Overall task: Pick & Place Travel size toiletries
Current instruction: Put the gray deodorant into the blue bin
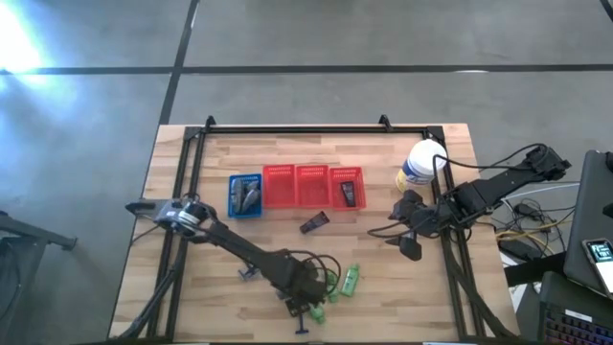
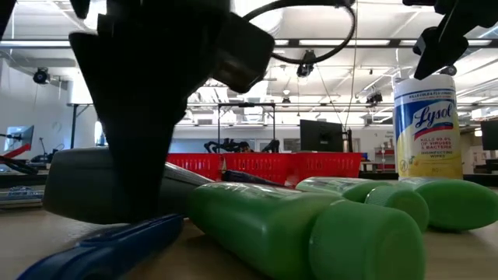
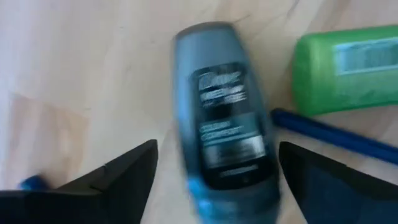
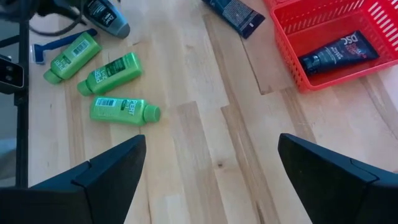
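Observation:
My left gripper (image 3: pixel 217 149) is open near the table's near edge (image 1: pixel 305 287), its fingers standing on either side of a grey-silver oval bottle (image 3: pixel 224 118) that lies flat on the wood. Three bright green bottles (image 4: pixel 109 71) and a blue-handled razor (image 3: pixel 336 134) lie beside it. The low view shows the grey bottle (image 2: pixel 85 187) under the gripper. My right gripper (image 4: pixel 211 143) is open and hovers over bare wood at the right (image 1: pixel 407 240). One dark packet (image 1: pixel 314 222) lies on the table and another (image 4: pixel 339 50) lies in a red basket.
A blue basket (image 1: pixel 246 195) holding grey bottles and three red baskets (image 1: pixel 311 185) stand in a row at mid-table. A big white tub with a yellow label (image 1: pixel 420 165) stands upright near my right arm. Another razor (image 1: pixel 247 275) lies left of my left gripper.

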You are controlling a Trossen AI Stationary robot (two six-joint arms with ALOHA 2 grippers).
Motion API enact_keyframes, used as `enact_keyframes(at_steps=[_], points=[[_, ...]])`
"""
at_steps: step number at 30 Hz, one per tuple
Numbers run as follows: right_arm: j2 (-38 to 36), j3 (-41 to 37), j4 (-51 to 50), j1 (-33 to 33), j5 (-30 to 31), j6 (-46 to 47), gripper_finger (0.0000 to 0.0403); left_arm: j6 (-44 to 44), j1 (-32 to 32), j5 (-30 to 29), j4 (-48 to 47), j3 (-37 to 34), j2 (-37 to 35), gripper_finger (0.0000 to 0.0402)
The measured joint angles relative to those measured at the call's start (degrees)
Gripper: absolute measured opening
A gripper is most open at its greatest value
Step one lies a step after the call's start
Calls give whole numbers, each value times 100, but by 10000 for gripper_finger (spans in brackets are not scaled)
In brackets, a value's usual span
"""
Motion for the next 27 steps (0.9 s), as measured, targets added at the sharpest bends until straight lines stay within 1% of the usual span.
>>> enact_keyframes(at_steps=[2,7,9,12,17,19,20,22,24,27], points=[[0,-5,7,0,-4,0,363,91,27,-25,-93,-4,-17,315],[0,-7,7,0,-1,0,363,421,64,-81,-202,-68,-39,247],[0,-7,7,0,2,2,364,518,67,-64,-200,-130,-47,230],[0,-13,13,-2,20,30,363,706,62,4,-182,-243,-72,224],[0,-89,20,-2,24,40,363,968,75,226,-10,-461,-86,240],[2,-128,15,-2,24,62,363,1009,73,255,-16,-458,-55,236],[2,-136,17,-2,24,68,363,1019,81,245,7,-457,-87,228],[2,-138,38,-2,26,68,363,994,114,166,-18,-446,-160,209],[-3,-138,105,-2,25,63,361,884,188,-36,-3,-448,-338,209],[-15,-136,224,-3,28,44,356,646,358,-295,-87,-477,-821,209]])
